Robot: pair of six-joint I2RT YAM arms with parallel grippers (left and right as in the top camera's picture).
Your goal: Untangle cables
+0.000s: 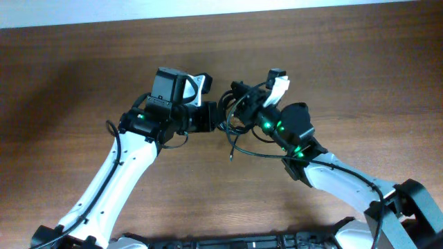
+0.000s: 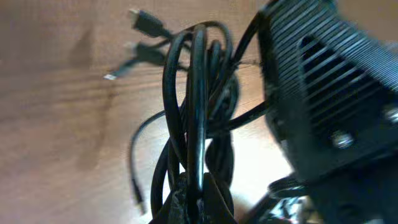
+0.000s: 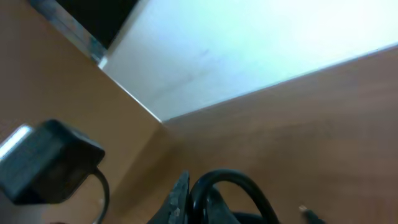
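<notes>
A tangled bundle of thin black cables hangs between my two grippers over the wooden table. In the left wrist view the cables form several loops, and my left gripper is shut on a few strands at the bottom. Loose plug ends hang beyond above the wood. In the overhead view my left gripper faces my right gripper closely. In the right wrist view my right gripper is shut on a black cable loop. A cable tail hangs down above the table.
The wooden table spreads all around. The right arm's body fills the right side of the left wrist view. A white wall and a dark box-like part show in the right wrist view.
</notes>
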